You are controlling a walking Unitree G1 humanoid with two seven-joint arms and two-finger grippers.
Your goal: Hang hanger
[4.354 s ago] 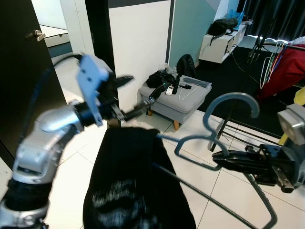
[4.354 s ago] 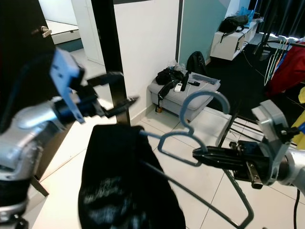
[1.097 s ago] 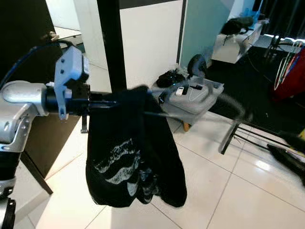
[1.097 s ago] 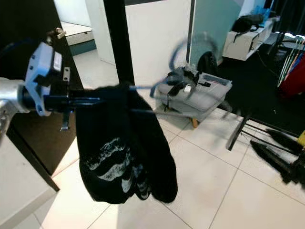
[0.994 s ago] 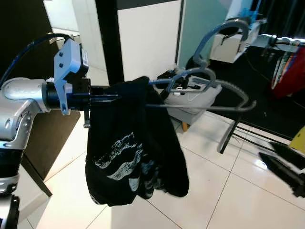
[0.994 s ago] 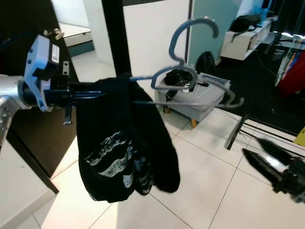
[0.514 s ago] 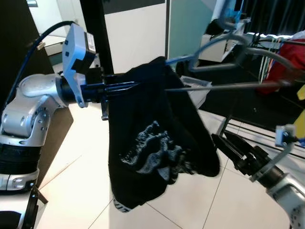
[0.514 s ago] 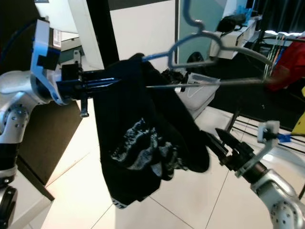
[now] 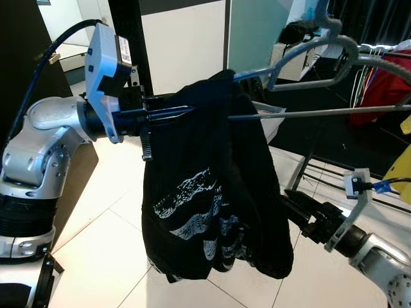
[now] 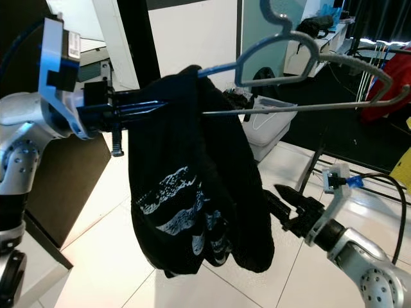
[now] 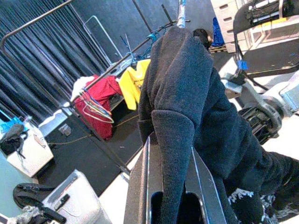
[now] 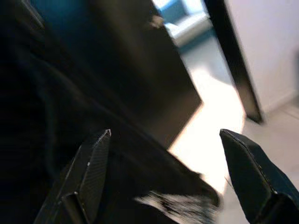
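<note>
a robot holds a half-clothed hanger, still putting the garment on it, the hanging itself not yet done.

the left gripper [image 9: 183, 114], held high at the robot's left, is clamped on the shoulder of a black printed garment [image 9: 212, 205] draped over a grey-blue plastic hanger [image 9: 308, 54]; its hook points up; the right gripper [image 10: 277, 192], fingers spread and empty, sits low against the cloth; next, it seems, the garment's other side must go onto the bare end of the hanger.
</note>
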